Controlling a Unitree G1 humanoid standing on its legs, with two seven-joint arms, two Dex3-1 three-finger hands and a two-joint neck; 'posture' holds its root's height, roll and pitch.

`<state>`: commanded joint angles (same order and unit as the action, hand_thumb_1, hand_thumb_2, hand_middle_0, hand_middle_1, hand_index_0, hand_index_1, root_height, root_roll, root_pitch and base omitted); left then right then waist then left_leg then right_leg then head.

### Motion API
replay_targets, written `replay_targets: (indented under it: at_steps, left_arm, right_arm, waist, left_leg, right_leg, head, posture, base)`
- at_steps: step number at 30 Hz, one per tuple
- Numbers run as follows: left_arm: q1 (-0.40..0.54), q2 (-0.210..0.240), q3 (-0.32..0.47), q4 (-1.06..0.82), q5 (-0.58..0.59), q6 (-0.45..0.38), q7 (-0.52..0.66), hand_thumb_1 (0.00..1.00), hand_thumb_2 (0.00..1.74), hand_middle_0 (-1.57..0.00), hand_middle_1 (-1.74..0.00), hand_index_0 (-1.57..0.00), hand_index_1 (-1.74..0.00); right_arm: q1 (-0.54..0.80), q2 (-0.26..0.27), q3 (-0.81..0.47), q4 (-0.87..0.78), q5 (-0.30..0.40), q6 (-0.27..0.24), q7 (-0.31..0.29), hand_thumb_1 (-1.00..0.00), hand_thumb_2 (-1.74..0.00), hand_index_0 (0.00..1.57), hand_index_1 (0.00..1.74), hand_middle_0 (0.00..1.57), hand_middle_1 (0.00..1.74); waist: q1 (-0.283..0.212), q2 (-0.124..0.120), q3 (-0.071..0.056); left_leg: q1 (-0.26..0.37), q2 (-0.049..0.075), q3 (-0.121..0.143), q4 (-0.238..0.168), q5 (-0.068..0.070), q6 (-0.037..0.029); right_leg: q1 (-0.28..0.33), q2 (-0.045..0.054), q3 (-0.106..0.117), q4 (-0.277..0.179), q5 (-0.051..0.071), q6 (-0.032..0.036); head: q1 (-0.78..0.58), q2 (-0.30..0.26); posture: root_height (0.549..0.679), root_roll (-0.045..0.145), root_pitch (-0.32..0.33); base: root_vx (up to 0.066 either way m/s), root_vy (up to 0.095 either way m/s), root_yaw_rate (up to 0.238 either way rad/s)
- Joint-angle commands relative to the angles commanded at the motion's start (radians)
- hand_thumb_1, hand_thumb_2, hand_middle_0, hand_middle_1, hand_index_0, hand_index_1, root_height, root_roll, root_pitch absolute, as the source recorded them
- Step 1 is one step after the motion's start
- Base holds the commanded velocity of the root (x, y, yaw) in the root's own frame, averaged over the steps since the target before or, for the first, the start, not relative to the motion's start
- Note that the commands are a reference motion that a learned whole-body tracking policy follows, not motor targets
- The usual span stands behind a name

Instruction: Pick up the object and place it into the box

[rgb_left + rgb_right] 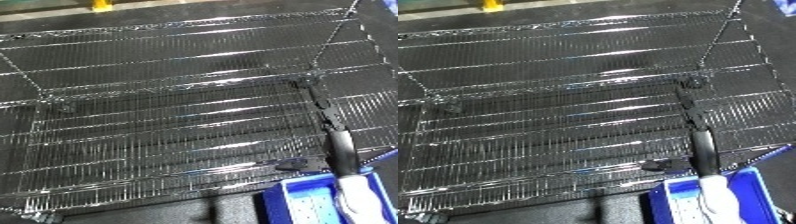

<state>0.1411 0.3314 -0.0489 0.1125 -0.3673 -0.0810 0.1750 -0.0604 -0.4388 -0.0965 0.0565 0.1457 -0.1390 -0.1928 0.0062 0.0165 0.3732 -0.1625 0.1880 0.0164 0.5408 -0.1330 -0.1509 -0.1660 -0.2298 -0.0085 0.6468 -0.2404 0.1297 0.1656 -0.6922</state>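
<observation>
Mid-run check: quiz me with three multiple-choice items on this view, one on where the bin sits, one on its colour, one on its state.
1. Where is the bin in the head view?
A. Top left corner
B. Lower right corner
C. Centre of the wire shelf

2. What colour is the bin?
A. Red
B. Green
C. Blue

3. What state is the bin in?
A. Upright and open at the top
B. Closed with a lid
C. Tipped upside down

Answers:
1. B, the bin shows at the lower right, in front of the wire shelf.
2. C, its walls and rim are plainly blue.
3. A, the rim faces up and the pale inside of the bin shows.
</observation>
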Motion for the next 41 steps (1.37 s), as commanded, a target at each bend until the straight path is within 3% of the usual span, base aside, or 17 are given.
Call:
replay_targets:
  at_steps: [9, 21, 34, 41]
  left_arm:
    - [0.007, -0.006, 0.020, -0.022, -0.009, -0.002, 0.006, 1.00, 1.74, -1.57, -1.74, -1.57, -1.74]
    - [0.005, -0.011, 0.021, -0.037, -0.002, -0.001, 0.014, 1.00, 1.74, -1.57, -1.74, -1.57, -1.74]
    - [0.007, -0.012, 0.024, -0.041, 0.002, -0.003, 0.016, 1.00, 1.74, -1.57, -1.74, -1.57, -1.74]
    - [0.015, -0.010, 0.033, -0.042, -0.002, -0.002, 0.014, 1.00, 1.74, -1.57, -1.74, -1.57, -1.74]
  right_arm:
    - [0.010, 0.008, 0.015, -0.024, 0.035, -0.003, 0.022, 0.00, 0.00, 0.00, 0.00, 0.00, 0.00]
    - [0.011, 0.018, 0.018, -0.034, 0.055, -0.008, 0.020, 0.00, 0.00, 0.00, 0.00, 0.00, 0.00]
    - [0.015, 0.010, 0.025, -0.040, 0.008, 0.001, 0.016, 0.00, 0.00, 0.00, 0.00, 0.00, 0.00]
    - [0.011, -0.037, 0.001, -0.038, -0.050, 0.017, 0.011, 0.00, 0.00, 0.00, 0.00, 0.00, 0.00]
  waist:
    - [0.011, -0.001, 0.003]
    - [0.018, -0.002, 0.006]
    - [0.021, -0.001, 0.010]
    - [0.014, -0.007, 0.011]
  left_leg:
    - [0.004, -0.002, -0.002, -0.008, -0.001, 0.0020]
    - [0.008, -0.004, -0.004, -0.012, -0.003, 0.0037]
    - [0.011, -0.004, -0.005, -0.012, -0.007, 0.0060]
    - [0.009, 0.000, -0.002, -0.011, -0.009, 0.0057]
  right_leg:
    - [-0.004, -0.0020, -0.003, 0.002, -0.003, 0.0027]
    - [-0.007, -0.0044, -0.005, 0.008, -0.008, 0.0054]
    - [-0.013, -0.0056, -0.004, 0.015, -0.014, 0.0082]
    - [-0.020, -0.0033, 0.001, 0.019, -0.014, 0.0072]
  head:
    - [-0.021, 0.057]
    - [-0.045, 0.057]
    - [-0.018, 0.059]
    - [0.099, 0.062]
  posture:
    - [0.645, 0.048, -0.180]
    - [0.645, 0.049, -0.173]
    - [0.644, 0.049, -0.170]
    - [0.644, 0.049, -0.168]
  base:
    - [0.023, 0.004, 0.002]
    - [0.017, -0.002, 0.008]
    - [0.013, -0.002, -0.004]
    - [0.013, -0.019, -0.029]
